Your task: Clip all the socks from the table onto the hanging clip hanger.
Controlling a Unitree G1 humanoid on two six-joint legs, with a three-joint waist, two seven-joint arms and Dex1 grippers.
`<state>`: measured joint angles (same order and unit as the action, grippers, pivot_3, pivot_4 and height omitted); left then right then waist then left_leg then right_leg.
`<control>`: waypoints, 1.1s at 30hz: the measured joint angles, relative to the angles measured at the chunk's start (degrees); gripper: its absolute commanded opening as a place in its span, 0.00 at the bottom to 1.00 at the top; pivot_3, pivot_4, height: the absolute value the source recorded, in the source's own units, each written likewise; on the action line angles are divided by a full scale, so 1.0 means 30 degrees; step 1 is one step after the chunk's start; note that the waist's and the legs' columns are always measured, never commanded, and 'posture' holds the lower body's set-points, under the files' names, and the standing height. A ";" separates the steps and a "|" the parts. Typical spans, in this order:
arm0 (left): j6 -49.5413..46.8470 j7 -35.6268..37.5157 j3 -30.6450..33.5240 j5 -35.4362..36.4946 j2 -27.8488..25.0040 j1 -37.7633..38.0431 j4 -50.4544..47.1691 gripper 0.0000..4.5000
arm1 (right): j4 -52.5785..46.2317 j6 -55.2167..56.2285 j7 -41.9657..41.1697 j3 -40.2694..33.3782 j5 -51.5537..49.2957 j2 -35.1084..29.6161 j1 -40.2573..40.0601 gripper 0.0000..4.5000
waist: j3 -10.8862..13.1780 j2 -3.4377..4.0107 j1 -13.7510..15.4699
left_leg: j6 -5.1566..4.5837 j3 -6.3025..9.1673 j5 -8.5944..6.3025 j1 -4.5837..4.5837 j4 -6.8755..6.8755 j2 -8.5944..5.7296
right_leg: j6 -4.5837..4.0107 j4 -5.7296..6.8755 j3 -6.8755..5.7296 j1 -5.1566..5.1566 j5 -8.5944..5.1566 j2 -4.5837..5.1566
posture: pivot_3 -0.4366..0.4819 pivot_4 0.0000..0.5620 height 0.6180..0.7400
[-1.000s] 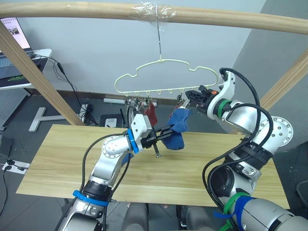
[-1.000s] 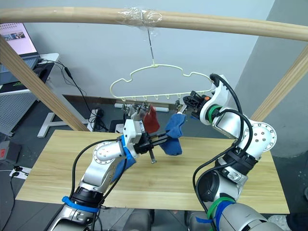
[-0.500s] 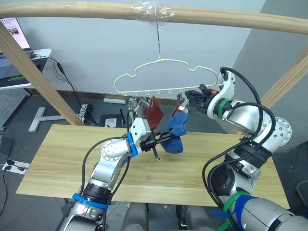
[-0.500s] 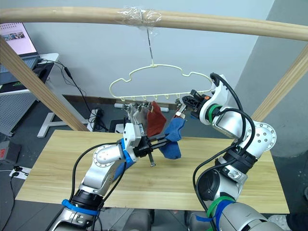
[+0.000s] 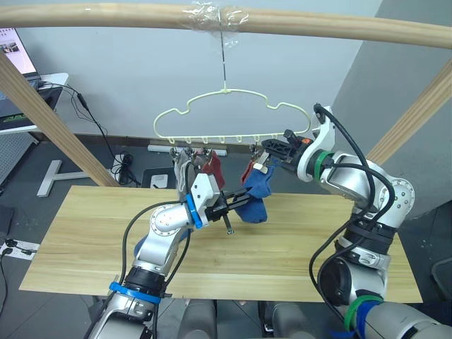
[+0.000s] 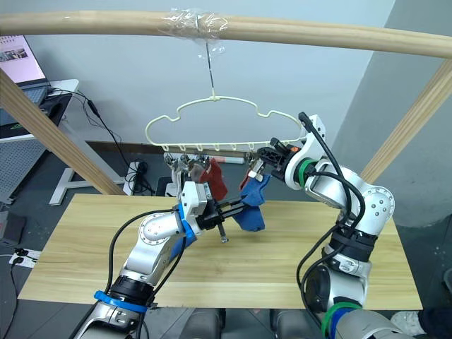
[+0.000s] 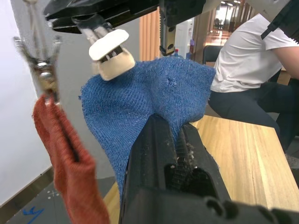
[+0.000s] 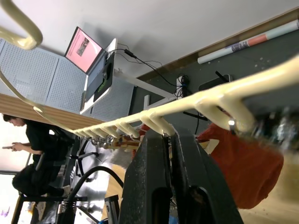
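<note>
— While your left gripper [image 5: 238, 200] stays raised above the table [image 5: 85, 233], what is it pinching?

— Its two black fingers are pressed together on a blue sock [image 5: 256, 191], which you are lifting up to the clip hanger [image 5: 229, 116]. In your left wrist view the knit bunches between the fingers [image 7: 159, 140], and a pale clip [image 7: 111, 53] sits right against the sock's top edge. I cannot tell from here whether that clip has bitten onto the cloth.

— And your right gripper [image 5: 267, 151]?

— You have it up at the hanger's lower bar, at the right end of the clip row, just above the blue sock. Your right wrist view shows the fingers [image 8: 187, 168] drawn close around the stem of one clip [image 5: 260, 164] under the bar, with only a thin slit between them.

— What else hangs on the hanger?

— A rust-red sock [image 5: 211, 169] is clipped near the middle of the row, left of the blue one, and a light grey sock [image 5: 183, 170] hangs left of the red one. The hanger's hook hangs from the wooden pole [image 5: 296, 22] overhead, where clear tape [image 5: 210, 15] is wrapped.

— Anyone beyond the hanger?

— A seated person [image 7: 252, 60] in a white shirt shows beyond the table.
</note>
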<state>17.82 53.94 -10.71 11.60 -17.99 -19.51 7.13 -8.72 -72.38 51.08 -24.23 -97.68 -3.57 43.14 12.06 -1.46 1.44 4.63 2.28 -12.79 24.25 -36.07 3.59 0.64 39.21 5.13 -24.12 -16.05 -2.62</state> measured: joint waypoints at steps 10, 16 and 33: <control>0.0569 0.0158 0.0047 0.0251 -0.0170 0.0268 -0.0003 0.00 | 0.0525 0.3475 -0.0538 0.3080 -0.2365 -0.3678 -0.0476 0.00 | 0.0000 -0.0001 0.0039 | -0.0006 0.0010 -0.0003 0.0025 -0.0002 0.0000 | 0.0002 -0.0035 -0.0006 0.0002 0.0003 0.0002 | 0.63 0.31 1.00; 0.0977 0.0023 0.0170 0.0255 -0.0094 0.0022 0.0077 0.00 | 0.0407 0.4900 -0.0753 0.4471 -0.3163 -0.4502 -0.0831 0.00 | -0.0001 -0.0001 0.0058 | -0.0006 0.0012 -0.0003 0.0025 -0.0008 0.0001 | 0.0005 -0.0033 -0.0005 0.0004 0.0006 0.0003 | 0.63 0.31 1.00; 0.1167 -0.0132 0.0159 0.0415 -0.0282 0.0494 -0.0509 0.00 | 0.0734 0.6539 -0.2047 0.5853 -0.3776 -0.6651 -0.1032 0.00 | -0.0001 -0.0002 0.0362 | -0.0007 0.0014 -0.0003 0.0026 -0.0020 -0.0002 | 0.0004 -0.0036 -0.0006 0.0010 0.0009 0.0008 | 0.64 0.31 1.00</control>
<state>21.32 53.54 -10.23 12.85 -18.84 -18.03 5.61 -6.51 -52.77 44.94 -6.67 -109.00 -23.53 40.04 12.06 -1.47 2.53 4.61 2.32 -12.79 24.32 -36.13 3.58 0.65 39.10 5.11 -24.09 -16.02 -2.59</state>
